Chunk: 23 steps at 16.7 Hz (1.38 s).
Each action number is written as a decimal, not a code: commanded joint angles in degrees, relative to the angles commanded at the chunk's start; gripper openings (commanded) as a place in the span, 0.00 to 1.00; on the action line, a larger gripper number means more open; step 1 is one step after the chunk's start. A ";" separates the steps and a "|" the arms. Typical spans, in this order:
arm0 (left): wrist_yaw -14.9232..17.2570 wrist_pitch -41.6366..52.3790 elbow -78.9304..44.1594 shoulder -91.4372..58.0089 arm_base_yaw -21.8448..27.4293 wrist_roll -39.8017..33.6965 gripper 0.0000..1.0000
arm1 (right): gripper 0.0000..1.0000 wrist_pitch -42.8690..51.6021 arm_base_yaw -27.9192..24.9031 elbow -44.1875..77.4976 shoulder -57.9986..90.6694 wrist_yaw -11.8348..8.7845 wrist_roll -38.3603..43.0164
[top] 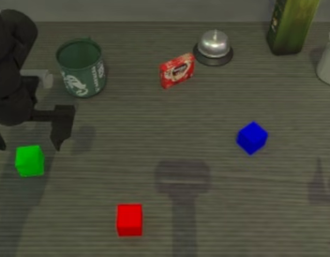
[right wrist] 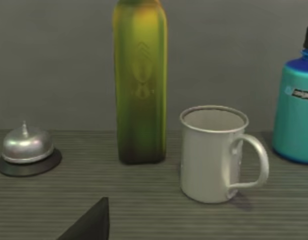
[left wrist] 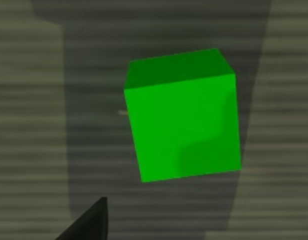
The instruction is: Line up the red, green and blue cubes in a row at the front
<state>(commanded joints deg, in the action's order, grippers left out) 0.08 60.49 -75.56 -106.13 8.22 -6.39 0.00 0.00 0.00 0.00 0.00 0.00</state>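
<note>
The green cube (top: 30,160) lies near the table's left edge and fills the middle of the left wrist view (left wrist: 183,116). My left gripper (top: 29,137) hovers over it, a little behind it, open, with its dark fingers (top: 62,126) spread wider than the cube and nothing between them. The red cube (top: 129,219) sits at the front, left of centre. Farther back on the right lies the blue cube (top: 252,137), turned at an angle. My right gripper is outside the top view; one of its fingertips (right wrist: 94,222) shows in the right wrist view, far off centre and holding nothing.
A dark green mug (top: 81,68) stands just behind the left gripper. At the back are a red-and-white packet (top: 177,70), a silver bell (top: 214,47), an olive bottle (top: 290,24) and a white mug (right wrist: 216,152). A teal bottle (right wrist: 295,112) stands beyond the white mug.
</note>
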 joint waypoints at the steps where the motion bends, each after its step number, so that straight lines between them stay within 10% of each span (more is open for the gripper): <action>1: -0.03 -0.20 -0.30 -0.16 -1.80 -2.24 1.00 | 1.00 0.00 0.00 0.00 0.00 0.00 0.00; 23: 0.00 -19.82 9.92 -8.85 -4.54 -4.94 1.00 | 1.00 0.00 0.00 0.00 0.00 0.00 0.00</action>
<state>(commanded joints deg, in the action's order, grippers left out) 0.08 40.66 -65.64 -114.98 3.68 -11.33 0.00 0.00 0.00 0.00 0.00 0.00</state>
